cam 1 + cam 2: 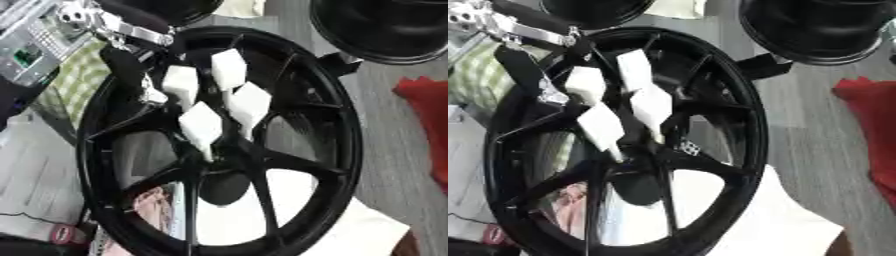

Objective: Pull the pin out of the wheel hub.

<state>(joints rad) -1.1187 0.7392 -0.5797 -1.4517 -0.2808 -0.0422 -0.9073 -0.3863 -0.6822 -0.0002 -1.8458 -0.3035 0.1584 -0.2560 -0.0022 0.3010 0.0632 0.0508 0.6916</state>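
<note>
A black wheel hub (337,150) with several spokes stands tilted and fills most of both views. My left arm comes in from the upper left. Its hand (203,125), black with silver fittings, lies over the spokes and points down at the hub's centre (223,187). The hand is clear of the centre, where white blocks sit on pins. A small speckled patch (689,147) shows on a spoke to the right of the white blocks. My right hand is in neither view.
A second black wheel (385,30) lies at the upper right and a third (597,10) at the top. A red cloth (429,110) is at the right, a white sheet (367,235) under the hub, and a grey device (31,50) with a green checked cloth (74,85) at the left.
</note>
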